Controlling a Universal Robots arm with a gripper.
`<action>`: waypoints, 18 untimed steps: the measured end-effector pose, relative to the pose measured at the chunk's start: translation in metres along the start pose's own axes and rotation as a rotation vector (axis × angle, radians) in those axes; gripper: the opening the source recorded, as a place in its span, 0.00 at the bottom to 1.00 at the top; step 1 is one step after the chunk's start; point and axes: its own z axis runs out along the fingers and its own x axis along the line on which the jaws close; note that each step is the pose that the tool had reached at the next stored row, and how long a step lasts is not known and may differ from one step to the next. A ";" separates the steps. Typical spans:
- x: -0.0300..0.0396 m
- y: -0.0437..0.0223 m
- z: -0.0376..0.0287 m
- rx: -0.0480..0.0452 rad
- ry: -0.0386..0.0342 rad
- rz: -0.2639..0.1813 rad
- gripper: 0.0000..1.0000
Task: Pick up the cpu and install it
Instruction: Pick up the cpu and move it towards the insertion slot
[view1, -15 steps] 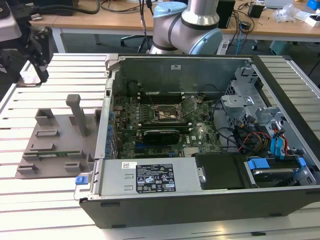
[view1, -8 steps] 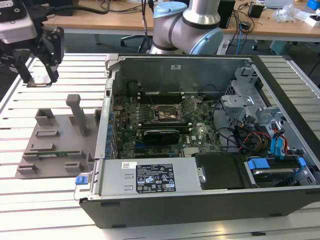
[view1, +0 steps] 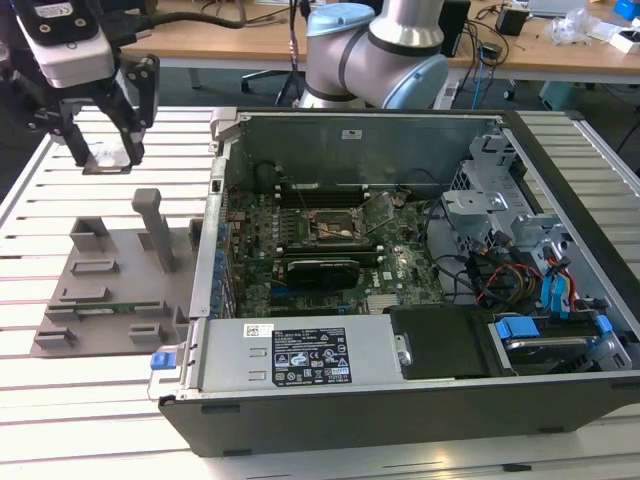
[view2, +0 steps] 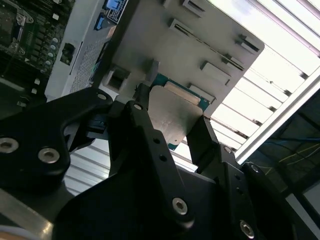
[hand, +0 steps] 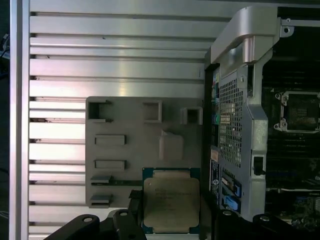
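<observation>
My gripper (view1: 106, 152) hangs at the exterior view's far left, above the slatted table and behind the grey fixture plate (view1: 110, 290). Its black fingers are shut on the cpu (view1: 108, 156), a flat silvery square chip. In the first wrist view the cpu (hand: 170, 202) sits between the two fingers (hand: 131, 222), held by its edges over the fixture plate (hand: 125, 150). The second wrist view has the cpu (view2: 175, 117) clamped in the gripper (view2: 172, 126). The open dark socket (view1: 335, 225) lies on the motherboard inside the computer case; it is the metal-framed socket (hand: 300, 112) in the first wrist view.
The open computer case (view1: 400, 380) fills the middle and right of the table, its side wall (view1: 215, 200) standing between the gripper and the socket. A grey upright post (view1: 155, 225) rises from the fixture plate. The arm's base (view1: 375, 50) stands behind the case.
</observation>
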 end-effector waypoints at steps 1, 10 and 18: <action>-0.0027 0.0000 0.0000 0.0000 0.0000 0.000 0.55; -0.0296 -0.0006 0.0007 0.0000 0.0003 0.000 0.55; -0.0570 -0.0007 0.0070 0.0000 0.0051 0.000 0.55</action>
